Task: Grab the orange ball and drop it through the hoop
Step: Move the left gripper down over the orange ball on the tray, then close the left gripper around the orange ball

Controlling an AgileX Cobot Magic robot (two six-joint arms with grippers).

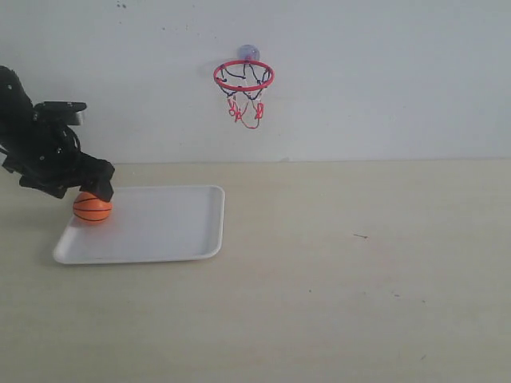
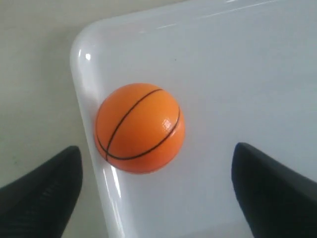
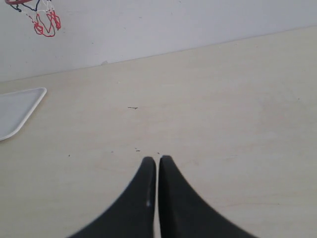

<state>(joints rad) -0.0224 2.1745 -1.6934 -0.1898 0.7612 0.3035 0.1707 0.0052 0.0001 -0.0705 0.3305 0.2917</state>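
Setting: pale wooden desk [image 1: 359, 279] against a plain white wall [image 1: 399, 80]. A white tray [image 1: 160, 239] lies on the left part of the desk.

Position of the target: the orange ball [image 1: 92, 207] sits on the tray by its left edge, close to the far rounded corner. In the left wrist view it rests against the tray's raised lip. The hoop [image 1: 243, 76] is fixed on the wall, above desk level and well apart from the ball, off to the right of the tray.

Left pincer [image 1: 97, 190]: open wide, poised just above the ball. Its two black fingers [image 2: 44, 193] straddle the ball. One hangs outside the tray lip over the desk, the other over the tray floor. We see no contact with the ball.

Right pincer [image 3: 157, 163]: closed, fingers pressed together, holding nothing, over bare desk away from the tray.

Handling, our judgement: the ball looks small and light, with a faint sheen. We take it to be foam or soft rubber, so slightly yielding, not fragile. Being round, it will roll if nudged off centre, though the lip should check it on one side. We would grip across the widest girth, fingers on opposite sides at mid-height, with moderate pressure. We note that the outer finger must clear the lip on the way down, or it may land on the tray edge instead.
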